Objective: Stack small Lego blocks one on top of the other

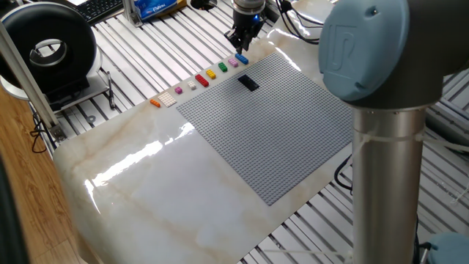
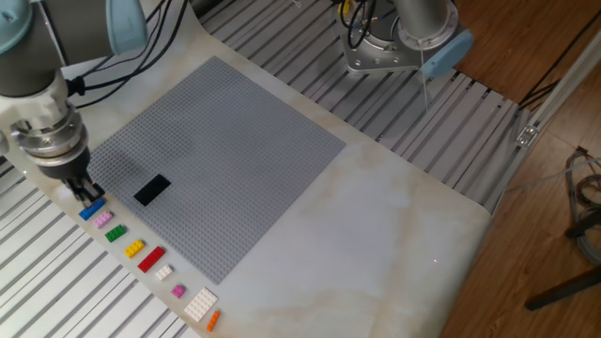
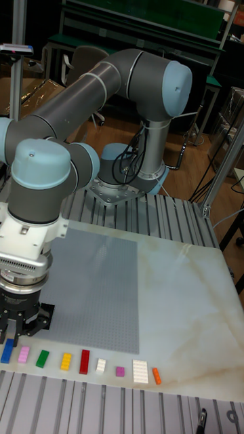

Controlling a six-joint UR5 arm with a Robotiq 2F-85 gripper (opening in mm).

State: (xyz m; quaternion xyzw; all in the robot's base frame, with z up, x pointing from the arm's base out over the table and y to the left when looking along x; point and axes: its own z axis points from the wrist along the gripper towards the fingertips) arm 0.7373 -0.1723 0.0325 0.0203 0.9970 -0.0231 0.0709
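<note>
One gripper (image 2: pixel 87 191), matte black, poised over one blue brick (image 2: pixel 91 210) at the end of the row; fingertips at or just above the brick, gap between them too small to tell whether apart or clamped. One black brick (image 2: pixel 152 191), flat and rectangular, pressed onto one grey studded baseplate (image 2: pixel 235 160), at about 2 o'clock from the blue one in the other fixed view. One pink brick (image 2: pixel 102 221) just beside the blue. Further along the row, on the glossy marble tabletop (image 2: pixel 376 235): one green (image 2: pixel 115 234), one yellow (image 2: pixel 134 249), one red (image 2: pixel 151 259), one small white (image 2: pixel 163 272), one tiny purple-pink (image 2: pixel 177 292), one wide white plate (image 2: pixel 200 304), one orange (image 2: pixel 212 320).
</note>
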